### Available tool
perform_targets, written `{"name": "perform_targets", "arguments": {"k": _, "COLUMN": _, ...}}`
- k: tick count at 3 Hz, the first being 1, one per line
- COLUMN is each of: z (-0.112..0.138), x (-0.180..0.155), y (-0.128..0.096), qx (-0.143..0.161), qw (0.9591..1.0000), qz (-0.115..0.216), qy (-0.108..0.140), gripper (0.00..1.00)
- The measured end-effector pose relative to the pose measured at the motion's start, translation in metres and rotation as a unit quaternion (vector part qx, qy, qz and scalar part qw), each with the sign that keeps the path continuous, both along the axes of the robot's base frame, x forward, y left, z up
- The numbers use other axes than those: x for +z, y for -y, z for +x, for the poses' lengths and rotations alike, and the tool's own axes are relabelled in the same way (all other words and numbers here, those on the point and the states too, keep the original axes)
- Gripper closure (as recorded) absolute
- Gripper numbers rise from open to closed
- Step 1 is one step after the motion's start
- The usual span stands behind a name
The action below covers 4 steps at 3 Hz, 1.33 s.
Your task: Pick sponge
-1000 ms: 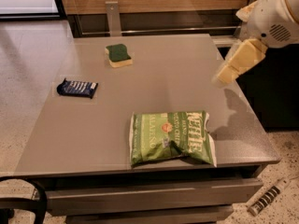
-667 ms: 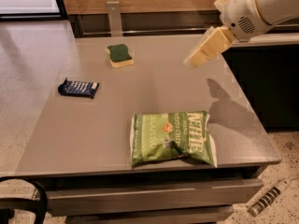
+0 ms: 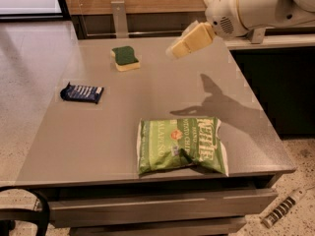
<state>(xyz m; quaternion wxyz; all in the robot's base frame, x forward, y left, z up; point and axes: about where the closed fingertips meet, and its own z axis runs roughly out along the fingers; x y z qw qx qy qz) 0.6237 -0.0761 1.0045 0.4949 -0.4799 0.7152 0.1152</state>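
Note:
The sponge, dark green on top with a pale yellow base, lies flat on the far left part of the grey table. My gripper, with pale yellow fingers, hangs in the air above the far middle of the table, to the right of the sponge and apart from it. It comes in from the white arm at the top right. It holds nothing that I can see.
A dark blue snack bar wrapper lies at the table's left side. A green chip bag lies near the front edge. A grey metal post stands behind the table's far edge.
The arm and gripper have swung left and toward the far side of the table, closer to the sponge. The objects on the table have not moved.

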Motion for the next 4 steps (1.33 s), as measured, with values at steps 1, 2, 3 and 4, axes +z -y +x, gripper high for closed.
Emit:
{"name": "perform_targets", "arguments": {"k": 1, "z": 0.0, "x": 0.0, "y": 0.0, "qx": 0.0, "qw": 1.0, "qz": 0.0, "qy": 0.0, "gripper": 0.0}}
{"name": "perform_targets", "arguments": {"k": 2, "z": 0.015, "x": -0.008, "y": -0.011, "qx": 0.004, "qw": 0.9998, "qz": 0.02, "qy": -0.005, "gripper": 0.0}}
{"name": "perform_targets", "arguments": {"k": 3, "z": 0.041, "x": -0.027, "y": -0.035, "qx": 0.006, "qw": 0.9985, "qz": 0.053, "qy": -0.012, "gripper": 0.0}}
{"name": "perform_targets", "arguments": {"k": 4, "z": 0.079, "x": -0.047, "y": -0.065, "qx": 0.003, "qw": 0.9952, "qz": 0.097, "qy": -0.007, "gripper": 0.0}}
